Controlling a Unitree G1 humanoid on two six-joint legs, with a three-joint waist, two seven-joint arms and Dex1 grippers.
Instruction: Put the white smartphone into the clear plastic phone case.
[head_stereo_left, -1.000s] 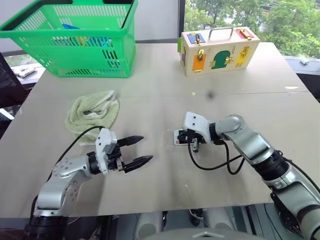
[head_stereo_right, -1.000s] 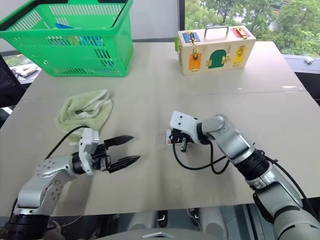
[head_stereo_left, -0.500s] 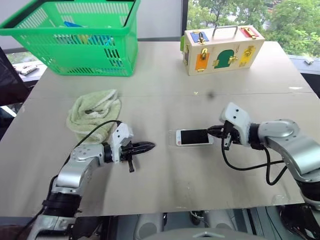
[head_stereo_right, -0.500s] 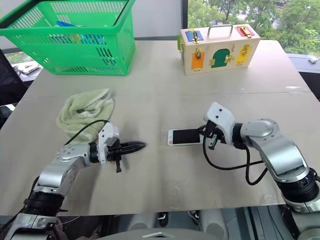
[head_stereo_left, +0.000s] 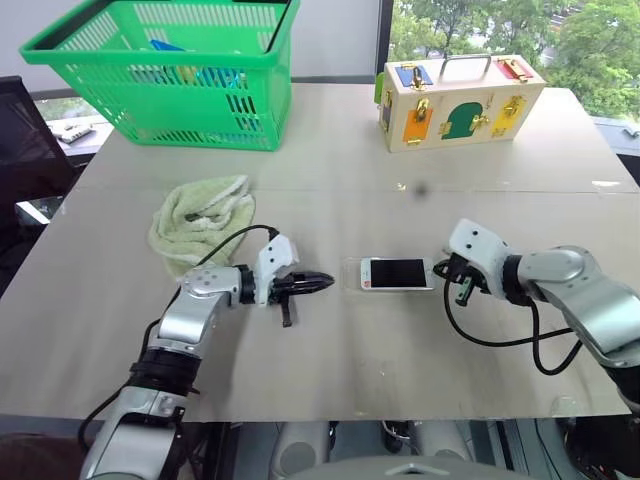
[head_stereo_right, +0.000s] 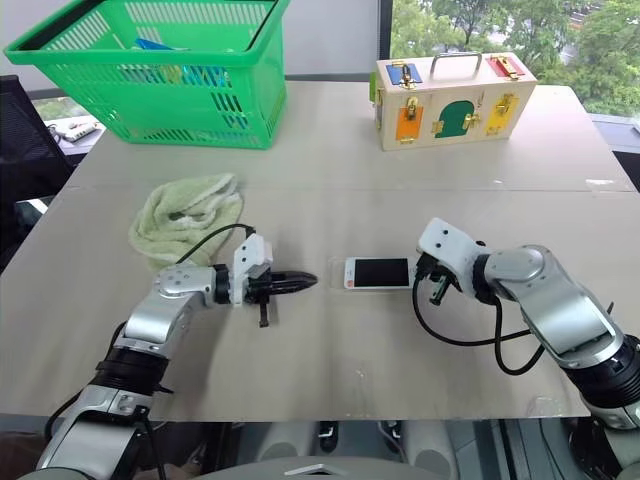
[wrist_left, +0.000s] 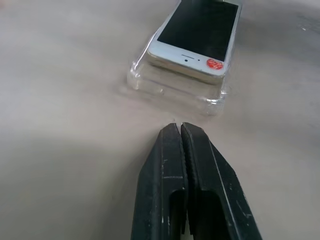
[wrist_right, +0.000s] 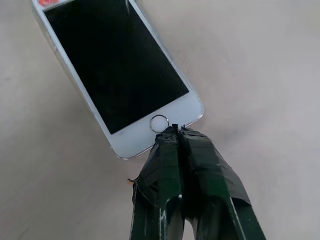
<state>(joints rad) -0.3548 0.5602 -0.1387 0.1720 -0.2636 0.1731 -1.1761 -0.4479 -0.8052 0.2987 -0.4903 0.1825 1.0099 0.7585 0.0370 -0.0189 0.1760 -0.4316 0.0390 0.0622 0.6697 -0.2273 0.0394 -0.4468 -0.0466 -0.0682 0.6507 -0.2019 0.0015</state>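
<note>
White smartphone (head_stereo_left: 397, 273) on grey table (head_stereo_left: 350, 180) by window (head_stereo_left: 480, 30), both grippers shut.

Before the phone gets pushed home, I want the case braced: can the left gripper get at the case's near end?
Probably yes. The left gripper, shut, points at the clear plastic phone case holding the white smartphone, with bare table between them and nothing in the way.
</note>
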